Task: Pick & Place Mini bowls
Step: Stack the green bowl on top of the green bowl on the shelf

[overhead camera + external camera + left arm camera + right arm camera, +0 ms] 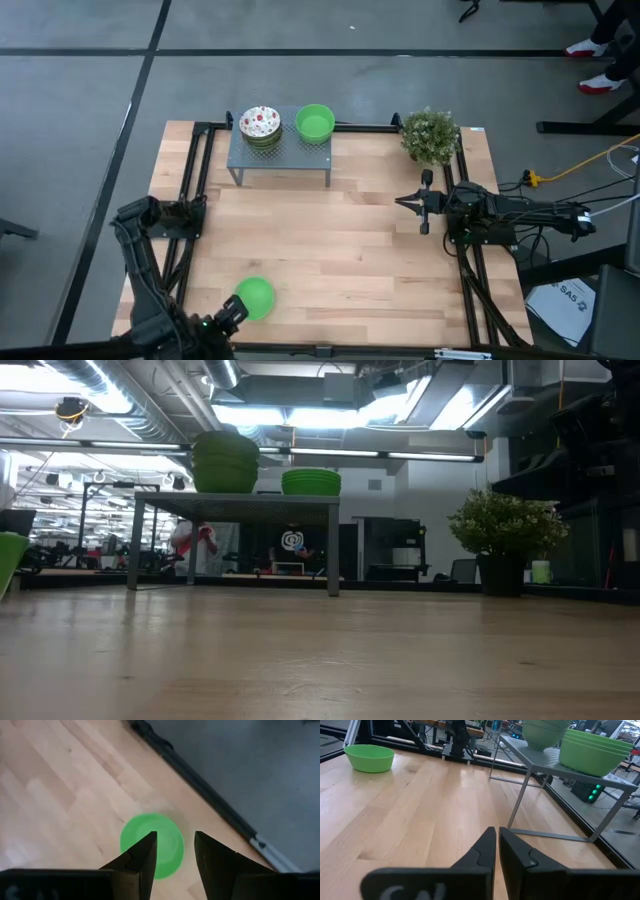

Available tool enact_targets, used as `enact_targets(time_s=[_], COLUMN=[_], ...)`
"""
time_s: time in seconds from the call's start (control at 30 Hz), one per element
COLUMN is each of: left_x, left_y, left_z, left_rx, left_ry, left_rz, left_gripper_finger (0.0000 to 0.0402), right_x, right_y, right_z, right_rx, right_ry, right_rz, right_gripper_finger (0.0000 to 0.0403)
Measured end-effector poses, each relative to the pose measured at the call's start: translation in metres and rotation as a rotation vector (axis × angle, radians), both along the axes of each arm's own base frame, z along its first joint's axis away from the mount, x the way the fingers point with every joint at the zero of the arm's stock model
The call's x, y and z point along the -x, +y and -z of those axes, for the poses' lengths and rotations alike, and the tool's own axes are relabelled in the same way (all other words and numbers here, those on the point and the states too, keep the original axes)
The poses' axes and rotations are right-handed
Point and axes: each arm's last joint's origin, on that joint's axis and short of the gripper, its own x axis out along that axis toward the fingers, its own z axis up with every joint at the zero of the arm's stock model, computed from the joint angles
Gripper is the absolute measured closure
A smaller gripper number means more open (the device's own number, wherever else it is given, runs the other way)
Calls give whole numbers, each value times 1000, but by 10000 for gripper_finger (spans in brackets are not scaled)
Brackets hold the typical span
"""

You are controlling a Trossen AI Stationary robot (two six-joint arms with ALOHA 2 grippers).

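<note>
So nearest the front edge of the wooden table [330, 250] there's one plain green mini bowl [255, 297] sitting on its own, right side up, over on the left arm's side. The left gripper [228, 316] is right above it with its fingers [142, 857] spread apart. From the left wrist view you look straight down between them at the bowl [152, 845], and nothing is pinched. It looks like there's a gap between fingers and bowl, though I can't be sure they aren't touching the rim.

Further back on the right side, the right gripper [425, 205] is parked over bare wood, well apart from any bowl, fingers [485, 852] pressed nearly together and holding nothing.

At the far edge there's a small grey metal stand [279, 152] with the rest of the bowls on top. On its left end is a stack with a white speckled bowl [260, 123] on top and green ones under it. On the right end is a stack of green bowls [315, 122]. I can't count either stack.

Just to the right of the stand, in the far corner, is a bushy potted plant [430, 135].
</note>
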Motion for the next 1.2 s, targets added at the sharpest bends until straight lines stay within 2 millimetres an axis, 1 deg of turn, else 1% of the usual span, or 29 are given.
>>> enact_targets(time_s=[0.1,0.23,0.33,0.47,0.57,0.7,0.77,0.87,0.97,1.2], left_x=[-5,-5,-1,4,8,12,13,15,14,7], left_y=[0,5,10,20,29,39,39,41,45,54], left_z=[10,41,65,93,109,130,140,150,157,166], left_rx=[14,-3,18,47,22,12,41,60,38,43], left_ry=[-10,33,60,27,3,68,78,73,24,-15], left_rz=[-3,0,3,-17,-63,-75,-78,-90,-129,-196], left_gripper_finger=[276,276,276,278,279,282,283,283,284,291], right_x=[0,0,0,0,0,0,0,0,0,0], right_y=[0,0,0,0,0,0,0,0,0,0], right_z=[0,0,0,0,0,0,0,0,0,0], right_rx=[0,0,0,0,0,0,0,0,0,0], right_ry=[0,0,0,0,0,0,0,0,0,0], right_rz=[0,0,0,0,0,0,0,0,0,0], right_gripper_finger=[379,379,379,379,379,379,379,379,379,379])
